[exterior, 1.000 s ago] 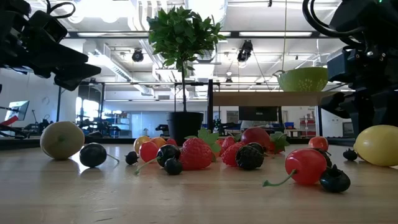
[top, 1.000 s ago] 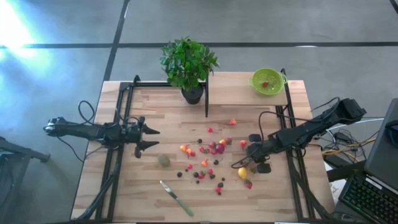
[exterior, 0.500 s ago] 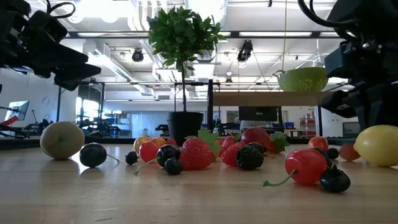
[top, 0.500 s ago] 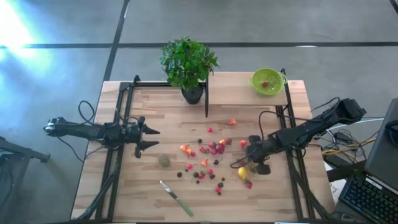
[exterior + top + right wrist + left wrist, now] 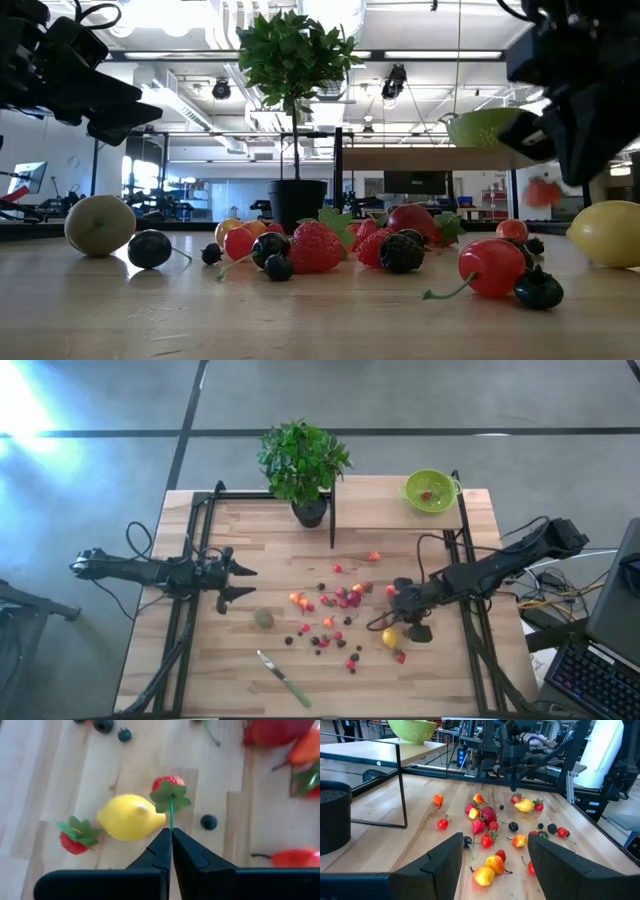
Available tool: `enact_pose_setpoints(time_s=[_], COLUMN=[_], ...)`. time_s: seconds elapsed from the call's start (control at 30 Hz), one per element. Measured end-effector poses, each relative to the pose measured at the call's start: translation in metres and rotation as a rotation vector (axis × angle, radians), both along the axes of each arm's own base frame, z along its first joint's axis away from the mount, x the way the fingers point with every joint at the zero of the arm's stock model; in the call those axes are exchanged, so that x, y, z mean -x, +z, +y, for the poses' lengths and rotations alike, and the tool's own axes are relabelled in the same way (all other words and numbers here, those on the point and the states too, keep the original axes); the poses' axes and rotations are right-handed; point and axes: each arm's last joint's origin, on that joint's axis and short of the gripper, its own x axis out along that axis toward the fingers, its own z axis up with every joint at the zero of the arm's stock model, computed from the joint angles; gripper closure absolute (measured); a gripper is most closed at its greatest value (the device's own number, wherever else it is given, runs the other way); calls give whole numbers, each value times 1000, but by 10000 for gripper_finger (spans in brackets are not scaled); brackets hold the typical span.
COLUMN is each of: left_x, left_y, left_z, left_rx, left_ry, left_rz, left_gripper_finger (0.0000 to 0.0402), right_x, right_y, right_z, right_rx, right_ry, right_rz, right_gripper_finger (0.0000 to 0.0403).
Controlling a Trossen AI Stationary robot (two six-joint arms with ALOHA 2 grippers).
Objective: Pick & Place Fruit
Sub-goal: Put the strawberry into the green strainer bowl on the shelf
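We find the right gripper (image 5: 170,836) clenched on the thin green stem of a small strawberry (image 5: 168,786), which dangles below the fingertips, lifted clear of the desk (image 5: 270,525). In the low view the berry shows as a blurred red blob hanging in the air at the right. In the high view this gripper sits at the right of the fruit scatter, just above and right of the lemon (image 5: 389,638); the wrist view shows the lemon directly under the berry, with a second strawberry (image 5: 74,836) just beside it.

The left gripper (image 5: 243,581) waits at the left side of the desk, fingers spread and empty, above the kiwi-like ball (image 5: 263,618).

Most fruit is not yet placed: the scatter (image 5: 335,610) lies mid-desk, while the lime-green bowl (image 5: 431,491) on the far right shelf holds one red piece.

Our judgement on the step in hand, carrying the berry to the bowl:
- The grip is on the stem only, so the berry will likely swing; move smoothly and avoid sharp turns.
- Raise enough to clear the shelf edge and bowl rim before travelling far.
- Let go only once centred over the bowl, low, so the berry does not bounce out.
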Motion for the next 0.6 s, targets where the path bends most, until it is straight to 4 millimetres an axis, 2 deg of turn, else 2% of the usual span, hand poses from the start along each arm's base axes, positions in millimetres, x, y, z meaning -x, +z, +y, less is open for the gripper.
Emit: enact_pose_setpoints(time_s=[0.17, 0.37, 0.6], left_x=[0, 0, 0], left_y=[0, 0, 0], left_z=[0, 0, 0], left_rx=[0, 0, 0], left_ry=[0, 0, 0], left_rz=[0, 0, 0], left_gripper_finger=[172, 172, 172], right_x=[-7, -10, -11], right_y=[24, 58, 104], right_z=[1, -2, -11], right_rx=[55, 213, 400], right_ry=[41, 39, -52], right_rz=[-18, -11, -29], right_gripper_finger=[394, 394, 394])
